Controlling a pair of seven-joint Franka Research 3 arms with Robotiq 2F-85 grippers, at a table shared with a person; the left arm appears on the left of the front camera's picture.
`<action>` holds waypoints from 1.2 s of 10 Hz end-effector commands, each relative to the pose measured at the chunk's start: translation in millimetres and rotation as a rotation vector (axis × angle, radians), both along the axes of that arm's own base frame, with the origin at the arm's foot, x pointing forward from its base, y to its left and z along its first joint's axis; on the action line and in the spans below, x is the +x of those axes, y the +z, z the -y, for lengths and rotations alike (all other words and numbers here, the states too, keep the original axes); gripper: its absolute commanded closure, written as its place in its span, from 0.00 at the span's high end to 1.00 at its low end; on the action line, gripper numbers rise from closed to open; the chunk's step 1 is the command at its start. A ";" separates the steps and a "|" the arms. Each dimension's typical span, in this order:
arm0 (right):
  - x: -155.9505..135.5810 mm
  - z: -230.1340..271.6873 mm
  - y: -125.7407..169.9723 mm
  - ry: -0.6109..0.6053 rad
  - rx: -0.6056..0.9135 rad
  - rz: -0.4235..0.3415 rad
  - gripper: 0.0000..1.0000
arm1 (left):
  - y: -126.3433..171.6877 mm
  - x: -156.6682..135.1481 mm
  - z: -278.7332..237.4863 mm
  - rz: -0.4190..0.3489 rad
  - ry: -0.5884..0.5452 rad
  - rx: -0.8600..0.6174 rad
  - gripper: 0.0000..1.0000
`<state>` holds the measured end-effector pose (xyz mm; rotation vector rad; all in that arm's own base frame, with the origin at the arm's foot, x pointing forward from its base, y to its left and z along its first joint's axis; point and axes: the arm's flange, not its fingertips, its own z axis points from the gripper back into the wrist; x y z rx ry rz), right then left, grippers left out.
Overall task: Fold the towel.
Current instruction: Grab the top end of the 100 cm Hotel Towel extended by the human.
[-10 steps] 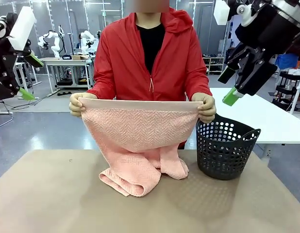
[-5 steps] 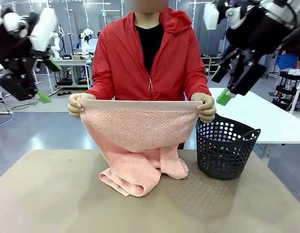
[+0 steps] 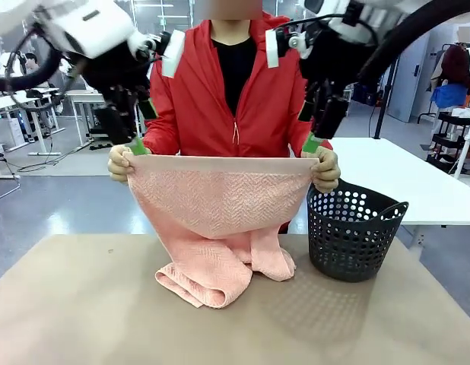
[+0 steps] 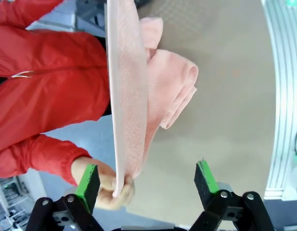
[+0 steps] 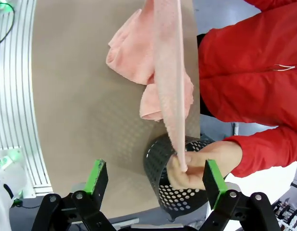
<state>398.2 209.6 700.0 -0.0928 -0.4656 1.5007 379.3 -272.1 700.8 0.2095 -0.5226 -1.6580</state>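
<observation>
I've swung my left tool (image 3: pixel 141 129) and right tool (image 3: pixel 309 129) in from the sides, jaws apart and empty, above the top corners of the towel (image 3: pixel 220 201), which the person (image 3: pixel 235 99) holds stretched over the bench (image 3: pixel 75 304), so taking it looks next.

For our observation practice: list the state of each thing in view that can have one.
towel: top edge held taut by a person's hands, lower end bunched on table
left gripper: open, near one held corner
right gripper: open, near other corner
basket: upright on table
</observation>
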 end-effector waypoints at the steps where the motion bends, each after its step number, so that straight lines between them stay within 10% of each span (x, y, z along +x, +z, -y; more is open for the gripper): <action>1: 23.8 -15.9 -2.1 -0.041 -0.033 -0.009 1.00 | -1.8 20.1 9.3 -0.015 0.073 0.047 1.00; 10: 98.2 -26.9 -82.7 -0.037 -0.113 -0.137 1.00 | -72.2 99.3 -6.7 -0.105 0.101 -0.021 1.00; 11: 98.4 -27.2 -87.0 -0.029 -0.117 -0.146 1.00 | -76.3 101.7 -7.2 -0.112 0.109 -0.023 0.92; 12: 99.9 -25.8 -89.5 -0.032 -0.118 -0.150 1.00 | -79.0 104.2 -8.4 -0.117 0.122 -0.016 0.40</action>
